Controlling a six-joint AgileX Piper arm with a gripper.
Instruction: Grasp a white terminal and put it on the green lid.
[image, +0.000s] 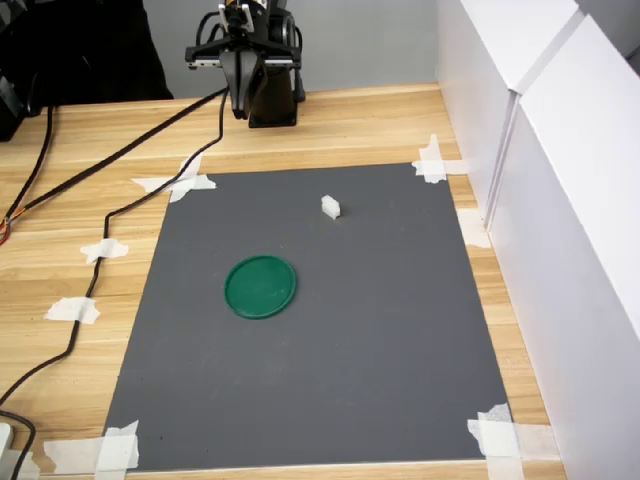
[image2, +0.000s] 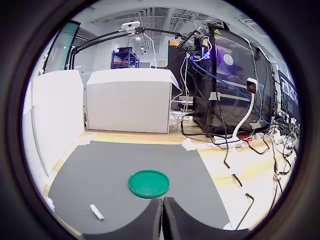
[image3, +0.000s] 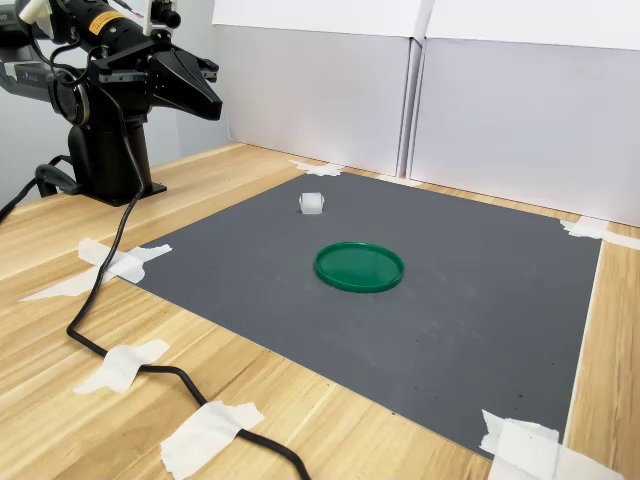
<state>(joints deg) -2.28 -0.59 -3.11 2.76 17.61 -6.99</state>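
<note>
The white terminal (image: 331, 207) (image3: 312, 203) is a tiny white block lying alone on the dark grey mat (image: 350, 380), toward its far side in the first exterior view. The green lid (image: 261, 286) (image3: 359, 267) lies flat near the mat's middle, a short way from the terminal. My gripper (image: 240, 113) (image3: 217, 108) hangs high above the wooden table beside the arm's base, well away from both. In the wrist view its two fingers meet (image2: 162, 201) with nothing between them; the lid (image2: 149, 183) and terminal (image2: 96, 212) show beyond.
White panels (image: 560, 200) wall off the first exterior view's right side. Black cables (image: 110, 215) trail over the wood at the first exterior view's left. Tape scraps (image: 180, 183) hold the mat's corners. The arm's base (image3: 105, 150) stands behind the mat.
</note>
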